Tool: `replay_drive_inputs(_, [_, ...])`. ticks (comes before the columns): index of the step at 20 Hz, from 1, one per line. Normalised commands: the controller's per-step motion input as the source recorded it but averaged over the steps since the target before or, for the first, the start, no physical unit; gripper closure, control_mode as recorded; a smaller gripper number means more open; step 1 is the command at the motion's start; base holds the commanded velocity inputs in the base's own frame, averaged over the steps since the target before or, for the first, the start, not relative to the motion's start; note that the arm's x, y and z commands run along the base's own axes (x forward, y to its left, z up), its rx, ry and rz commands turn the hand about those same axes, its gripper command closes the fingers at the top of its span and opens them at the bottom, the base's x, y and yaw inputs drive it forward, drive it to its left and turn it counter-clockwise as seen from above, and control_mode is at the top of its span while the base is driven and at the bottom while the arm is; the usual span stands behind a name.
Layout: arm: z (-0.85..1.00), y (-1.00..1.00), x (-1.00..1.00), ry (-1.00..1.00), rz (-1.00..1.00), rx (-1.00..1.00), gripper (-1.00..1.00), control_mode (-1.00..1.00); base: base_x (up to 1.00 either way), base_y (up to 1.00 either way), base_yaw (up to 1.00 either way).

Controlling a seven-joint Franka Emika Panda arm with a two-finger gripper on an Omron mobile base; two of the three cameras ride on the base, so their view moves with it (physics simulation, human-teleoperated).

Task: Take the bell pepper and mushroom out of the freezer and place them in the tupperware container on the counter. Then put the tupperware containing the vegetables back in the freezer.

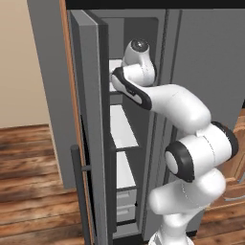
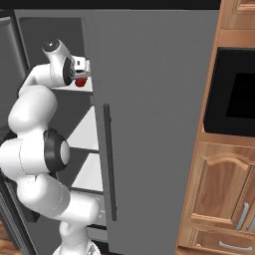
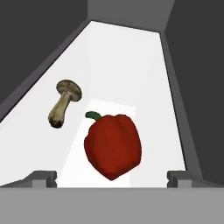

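Red bell pepper [image 3: 113, 146] lower centre of hand view on white freezer [image 3: 144, 57] shelf, mushroom [image 3: 64, 102] upper left of it, gripper [image 3: 112, 178] fingers spread wide, empty.

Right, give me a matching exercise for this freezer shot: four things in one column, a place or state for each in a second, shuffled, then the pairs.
Things:
1. bell pepper
2. mushroom
3. freezer door
4. end effector

Places or states:
A. swung open, dark bar handle on its outer face
B. lying on its side on the white shelf, beside the red one
C. open, fingertips either side of the red vegetable
D. on the white shelf, directly ahead of the fingertips

Pairs: 1-D, 2-B, 3-A, 4-C
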Motion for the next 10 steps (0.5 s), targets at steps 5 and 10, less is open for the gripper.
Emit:
replay_drive_inputs(5, [-0.02, 0.00, 0.38, 0.04, 0.00, 0.00, -1.00, -1.00, 0.00, 0.00, 0.00])
replay_drive_inputs(10, [-0.01, 0.00, 0.11, 0.08, 0.00, 0.00, -1.00, -1.00, 0.00, 0.00, 0.00])
